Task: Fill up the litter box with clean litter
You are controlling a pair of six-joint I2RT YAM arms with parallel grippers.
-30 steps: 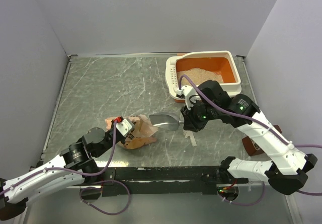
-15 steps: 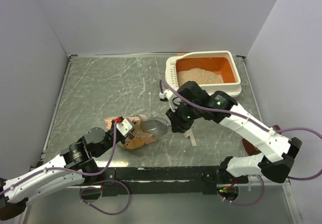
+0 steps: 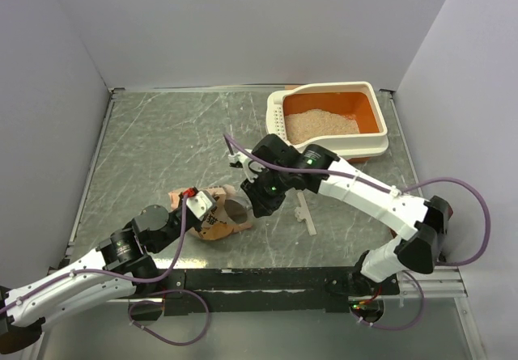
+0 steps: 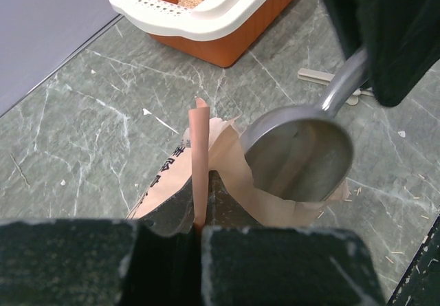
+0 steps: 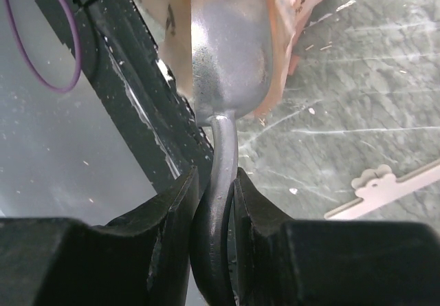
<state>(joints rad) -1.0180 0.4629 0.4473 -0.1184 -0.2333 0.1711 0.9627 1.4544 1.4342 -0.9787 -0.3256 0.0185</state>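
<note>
My right gripper (image 5: 214, 182) was pinching the stem of the grey metal scoop (image 5: 230, 51), jaws closed on it just behind the bowl. The bowl pointed away from me into the open mouth of the tan-orange bag (image 3: 218, 222) and looked empty in the left wrist view. My left gripper (image 4: 199, 223) was pressed together on an upright flap of the bag's torn edge, holding that mouth open. The litter box (image 3: 380, 137) stood well apart from the bag, beyond it and to its right. Its long axis ran roughly across the table, and its perforated short side was the end nearest the bag. My right arm was the nearer to it. The clean litter (image 3: 322, 123) lay as a pale beige mound in the orange basin, with bare orange showing at the end farthest from the bag. I judged the box partly filled. The next load would have to travel from the bag out and rightward over that perforated side.
</note>
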